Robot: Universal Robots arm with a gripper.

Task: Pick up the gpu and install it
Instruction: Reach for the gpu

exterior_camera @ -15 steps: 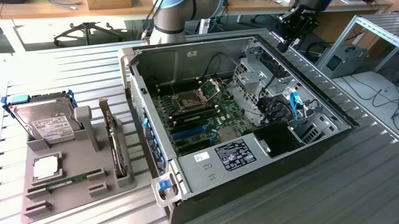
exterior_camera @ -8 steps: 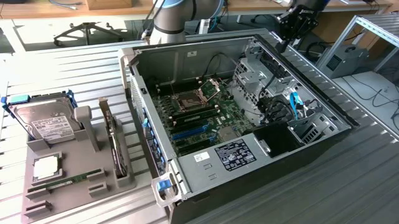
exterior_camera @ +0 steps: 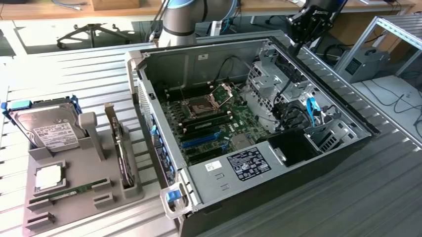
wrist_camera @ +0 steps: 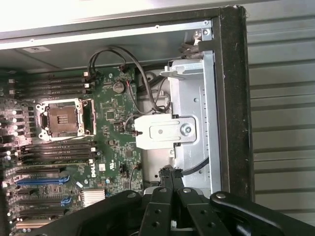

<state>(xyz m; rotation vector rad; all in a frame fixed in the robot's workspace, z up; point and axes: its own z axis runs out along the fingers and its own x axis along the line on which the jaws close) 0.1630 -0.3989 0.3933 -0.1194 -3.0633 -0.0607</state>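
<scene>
My gripper (exterior_camera: 297, 44) hangs above the far corner of the open computer case (exterior_camera: 197, 64), toward the exterior view's right. My fingers (wrist_camera: 160, 206) are pressed together with nothing between them. In the wrist view they meet over the edge of the silver drive cage, close to the motherboard and a bundle of black cables (wrist_camera: 147, 83).

The gpu (exterior_camera: 124, 158) is well apart from me. It stands on its long edge in a slot of the grey holder (exterior_camera: 92, 182) on the slatted metal table (exterior_camera: 369, 187), at the exterior view's left, just outside the case's rear wall. Its silver bracket end points toward the back of the table.

In the same holder, further toward the exterior view's left, a silver hard drive (exterior_camera: 49, 131) with a white label leans in its own slot. A thin green RAM stick (exterior_camera: 72, 190) lies flat near the holder's front, and a small square chip (exterior_camera: 49, 177) rests in a pocket beside it.

Inside the case the motherboard lies bare, with the CPU socket (wrist_camera: 61, 118) open, rows of memory slots on either side of it, and blue and black expansion slots (exterior_camera: 201, 140) toward the case's rear wall.
</scene>
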